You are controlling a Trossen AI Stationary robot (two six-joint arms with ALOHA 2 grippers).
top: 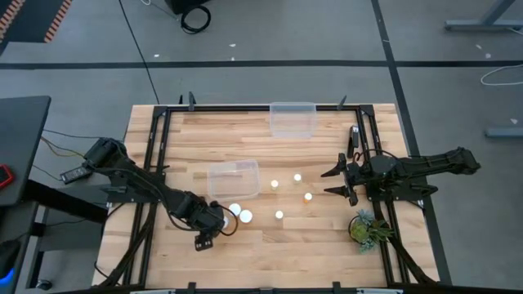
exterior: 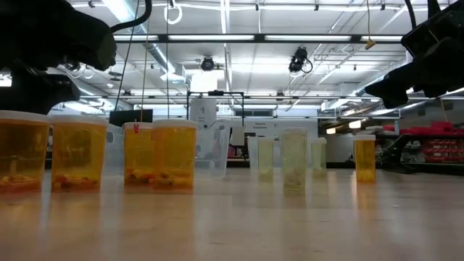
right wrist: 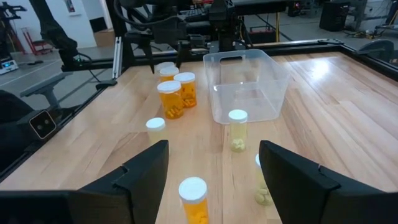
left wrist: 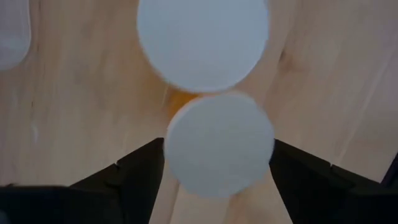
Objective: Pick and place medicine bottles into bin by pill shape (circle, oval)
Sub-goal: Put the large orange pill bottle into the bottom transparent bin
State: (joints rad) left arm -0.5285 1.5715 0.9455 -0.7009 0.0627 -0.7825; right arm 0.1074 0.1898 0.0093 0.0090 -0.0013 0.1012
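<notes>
A wooden table [top: 270, 245] stands in a large workshop. The medicine bottles [right wrist: 176, 93] stand in front of the near clear bin [top: 233, 179], some just beside it. The left gripper [left wrist: 217, 180] is spread around one white cap [left wrist: 219, 144]. The right gripper [right wrist: 211, 165] waits spread. The bottles look light, stiff and smooth; take them at the cap. No writing can be read.

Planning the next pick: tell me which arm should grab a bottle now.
Left. The left gripper hangs directly over a white-capped medicine bottle, fingers open on either side of it, beside the nearer bin. The right gripper waits open at the table's right side, over no bottle.
</notes>
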